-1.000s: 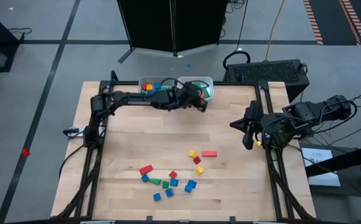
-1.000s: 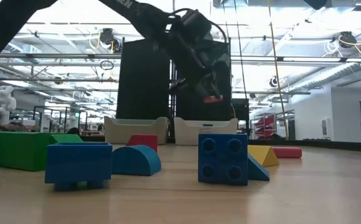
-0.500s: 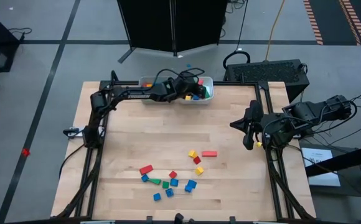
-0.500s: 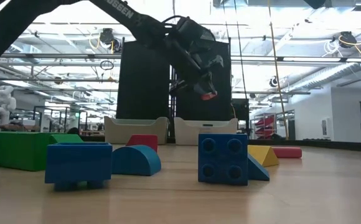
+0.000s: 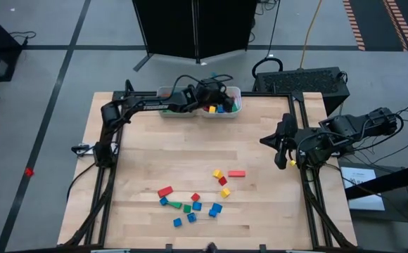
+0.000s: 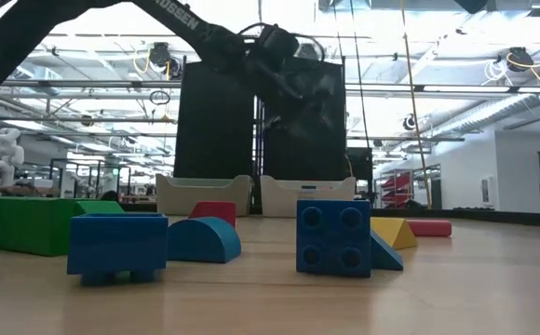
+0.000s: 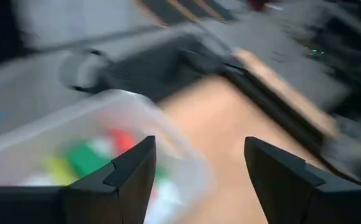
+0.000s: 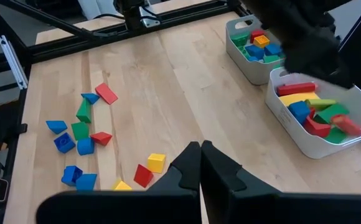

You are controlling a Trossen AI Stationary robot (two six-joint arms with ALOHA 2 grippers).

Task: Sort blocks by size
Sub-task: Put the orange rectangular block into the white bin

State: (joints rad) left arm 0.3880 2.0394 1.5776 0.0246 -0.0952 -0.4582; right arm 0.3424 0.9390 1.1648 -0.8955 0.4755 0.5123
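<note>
Blocks (image 5: 193,202) lie mostly loose at lower centre of the bench (image 5: 141,161), left pincer (image 7: 196,180) spread empty over the bin (image 5: 221,109) at upper centre, drop apparently done, next fetch another; right pincer (image 8: 200,165) pressed together, waiting at right edge.

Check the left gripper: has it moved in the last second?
Yes. In the high view the left gripper has moved from the bin's near edge to above it; its fingers are now open and empty.

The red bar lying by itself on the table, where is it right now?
In the high view the red bar lies flat on the right half of the table, just right of a small yellow block.
</note>
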